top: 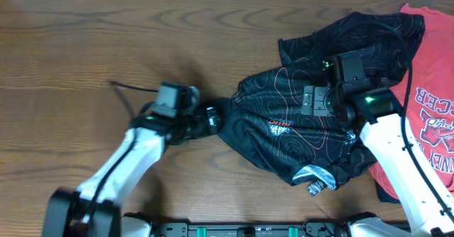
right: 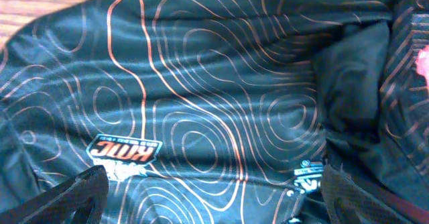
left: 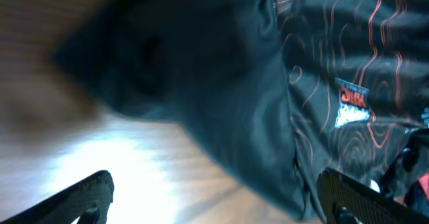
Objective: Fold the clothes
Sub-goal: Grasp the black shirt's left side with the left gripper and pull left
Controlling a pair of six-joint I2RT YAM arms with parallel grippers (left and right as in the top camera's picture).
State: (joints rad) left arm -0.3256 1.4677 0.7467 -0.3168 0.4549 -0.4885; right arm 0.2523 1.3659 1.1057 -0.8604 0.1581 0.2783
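Observation:
The black jersey [top: 284, 123] with orange contour lines lies crumpled on the wooden table, right of centre. An orange-red logo [top: 279, 127] faces up. My left gripper [top: 211, 120] is open at the jersey's left edge. In the left wrist view [left: 218, 207] its fingers are spread wide, with bare table between them and the jersey's hem [left: 268, 150] by the right finger. My right gripper [top: 313, 101] is open just above the middle of the jersey. In the right wrist view [right: 214, 207] its fingers are wide apart over the printed cloth [right: 201, 103], holding nothing.
A red T-shirt [top: 433, 88] with white lettering lies at the right edge, partly under the jersey and my right arm. Bare wooden table [top: 85, 45] stretches to the left and back. A black rail [top: 234, 230] runs along the front edge.

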